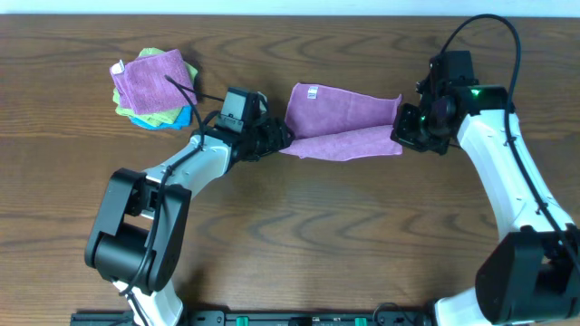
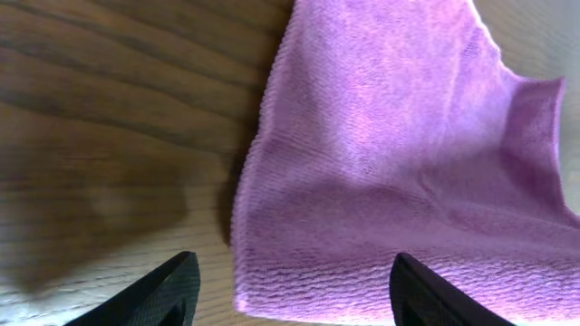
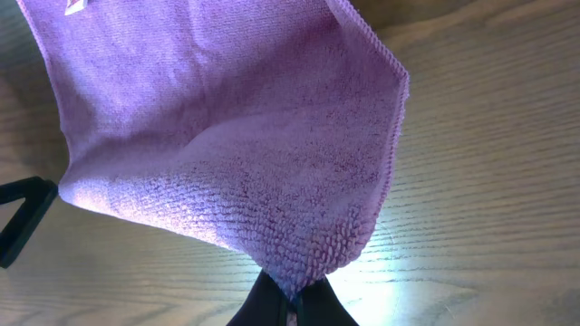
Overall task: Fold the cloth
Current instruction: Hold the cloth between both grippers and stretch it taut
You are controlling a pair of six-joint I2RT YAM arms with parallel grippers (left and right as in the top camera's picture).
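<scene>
A purple cloth (image 1: 340,122) lies in the middle of the wooden table, partly doubled over, with a white label at its far left corner. My left gripper (image 1: 276,140) is open at the cloth's near left corner; in the left wrist view (image 2: 294,294) that corner (image 2: 272,290) lies between the two fingers, not pinched. My right gripper (image 1: 403,127) is shut on the cloth's right corner and holds it raised; the right wrist view shows the fingers (image 3: 290,303) pinching the cloth (image 3: 236,154), which hangs from them.
A stack of folded cloths (image 1: 152,89), purple on top with green and blue below, sits at the far left of the table (image 1: 299,235). The left finger also shows at the left edge of the right wrist view (image 3: 18,217).
</scene>
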